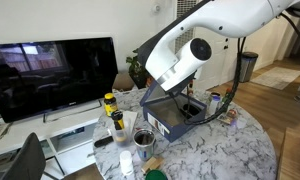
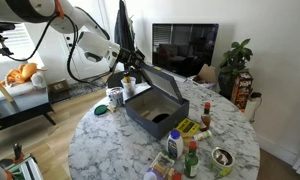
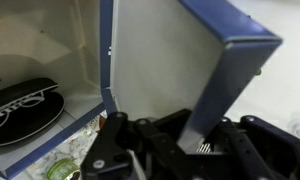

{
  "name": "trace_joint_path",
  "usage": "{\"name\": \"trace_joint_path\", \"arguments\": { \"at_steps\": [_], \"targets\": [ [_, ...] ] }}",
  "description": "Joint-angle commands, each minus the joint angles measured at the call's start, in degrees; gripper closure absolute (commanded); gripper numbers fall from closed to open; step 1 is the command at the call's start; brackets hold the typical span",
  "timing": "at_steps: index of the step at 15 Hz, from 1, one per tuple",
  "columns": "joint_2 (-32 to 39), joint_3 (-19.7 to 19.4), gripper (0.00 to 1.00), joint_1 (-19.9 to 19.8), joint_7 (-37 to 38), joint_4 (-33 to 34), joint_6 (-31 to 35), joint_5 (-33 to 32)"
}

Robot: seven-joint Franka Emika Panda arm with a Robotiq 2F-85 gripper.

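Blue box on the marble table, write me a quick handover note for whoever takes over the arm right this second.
Gripper: the Robotiq gripper looks shut on the free edge of the blue hinged lid.
Where: the blue rectangular box sits on the round white marble table. A black glasses case with pale lettering lies inside it.
Done: the lid is raised and stands tilted over the box.
Left: the lid is neither folded fully back nor shut, and the glasses case lies untouched in the box.
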Motion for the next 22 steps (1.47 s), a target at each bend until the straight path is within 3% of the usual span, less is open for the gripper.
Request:
{"name": "trace_joint_path", "arguments": {
  "at_steps": [1, 6, 22],
  "targets": [
    [0.1, -1.1, 1.00, 1.3, -0.1, 0.1, 3.7, -2.2],
    [-0.1, -0.9, 1.00, 1.4, -0.8, -0.1, 7.4, -5.9],
    [2.2, 0.5, 1.00, 0.4, -1.9, -1.2, 4.6, -3.8]
  ]
}}
